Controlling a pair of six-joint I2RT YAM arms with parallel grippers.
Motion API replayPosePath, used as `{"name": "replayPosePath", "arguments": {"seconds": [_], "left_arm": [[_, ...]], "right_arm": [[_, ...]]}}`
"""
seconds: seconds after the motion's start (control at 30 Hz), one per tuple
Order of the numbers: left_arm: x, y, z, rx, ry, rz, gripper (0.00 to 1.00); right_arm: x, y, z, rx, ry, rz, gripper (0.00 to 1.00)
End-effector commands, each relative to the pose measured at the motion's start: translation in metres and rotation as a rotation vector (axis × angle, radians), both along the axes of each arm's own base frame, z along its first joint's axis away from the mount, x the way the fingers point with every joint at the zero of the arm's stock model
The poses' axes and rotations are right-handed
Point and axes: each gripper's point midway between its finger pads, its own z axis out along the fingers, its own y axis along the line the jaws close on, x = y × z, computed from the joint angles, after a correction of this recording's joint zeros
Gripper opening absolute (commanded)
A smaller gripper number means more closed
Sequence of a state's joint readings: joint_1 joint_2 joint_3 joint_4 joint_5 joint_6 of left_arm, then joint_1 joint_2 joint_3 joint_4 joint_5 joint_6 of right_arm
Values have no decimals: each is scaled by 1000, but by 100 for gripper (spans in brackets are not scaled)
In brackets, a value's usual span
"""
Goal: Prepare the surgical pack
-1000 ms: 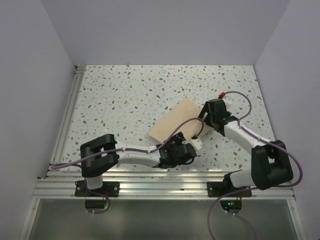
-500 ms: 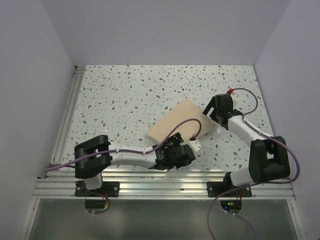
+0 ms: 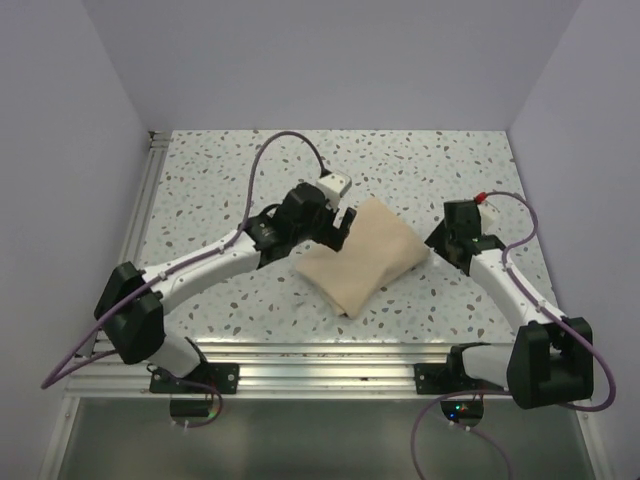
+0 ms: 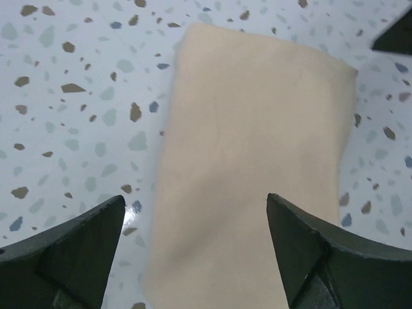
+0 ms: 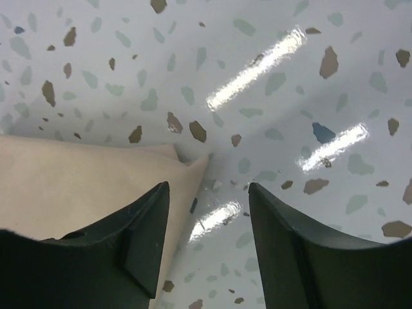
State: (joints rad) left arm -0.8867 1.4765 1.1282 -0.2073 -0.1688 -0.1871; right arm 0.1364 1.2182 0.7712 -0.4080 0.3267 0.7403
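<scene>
The surgical pack [image 3: 365, 258] is a plain tan folded bundle lying flat on the speckled table, mid-right. My left gripper [image 3: 348, 222] hovers at its far-left corner, open. In the left wrist view the pack [image 4: 251, 154] lies lengthwise below that gripper [image 4: 194, 198], with nothing gripped between the wide-apart fingers. My right gripper [image 3: 437, 240] sits at the pack's right corner. In the right wrist view it [image 5: 208, 187] stands open, one finger over the edge of the pack's corner [image 5: 96, 177] and the other over bare table. The pack's contents are hidden.
The speckled table [image 3: 230, 180] is bounded by an aluminium rail [image 3: 135, 250] on the left and another rail [image 3: 330, 362] along the near edge, with grey walls on three sides. Purple cables [image 3: 262, 165] loop above both arms.
My left arm has swung from the pack's near edge up to its far-left corner. My right gripper has drawn back rightward to the pack's right corner. The pack now lies uncovered.
</scene>
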Motion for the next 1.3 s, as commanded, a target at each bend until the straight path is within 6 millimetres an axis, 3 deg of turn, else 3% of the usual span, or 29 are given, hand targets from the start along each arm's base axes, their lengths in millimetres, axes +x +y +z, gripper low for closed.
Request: {"name": "replayPosePath", "arguments": {"seconds": [0.0,0.03,0.07,0.1,0.2,0.23,0.27,0.33,0.4,0.43,0.47,0.7,0.8,1.1,1.27], "left_arm": [[28,-7,-5,-49,102,-17,90],[47,5,-10,-42,116,28,87],[58,-2,-17,-47,150,11,81],[73,7,-23,-39,161,35,78],[104,5,-40,-33,172,25,64],[111,3,-59,-10,195,24,62],[123,-1,-53,-16,172,24,56],[135,-2,-64,26,176,19,51],[152,-6,-80,68,193,19,42],[156,-7,-98,93,220,15,39],[162,-14,-92,82,206,0,33],[164,-43,-108,18,231,-100,25],[159,-56,-119,8,252,-142,22],[133,-104,-137,-8,287,-267,18],[132,-109,-131,-36,289,-260,18]], "right_arm": [[-33,-5,-16,17,120,-80,55],[-36,-5,-19,23,138,-81,53],[-39,-1,-22,38,152,-63,49],[-44,1,-28,44,169,-62,48],[-50,10,-34,68,161,-48,40],[-50,12,-36,73,156,-47,39],[-50,16,-37,74,148,-36,31],[-53,19,-44,80,155,-47,29],[-56,23,-51,78,178,-56,23],[-56,24,-53,73,179,-55,22],[-55,27,-54,66,179,-50,19],[-34,30,-58,60,167,-80,11],[-20,39,-61,102,132,-85,0],[30,64,-42,149,29,-80,0],[28,65,-46,150,35,-95,0]]}}
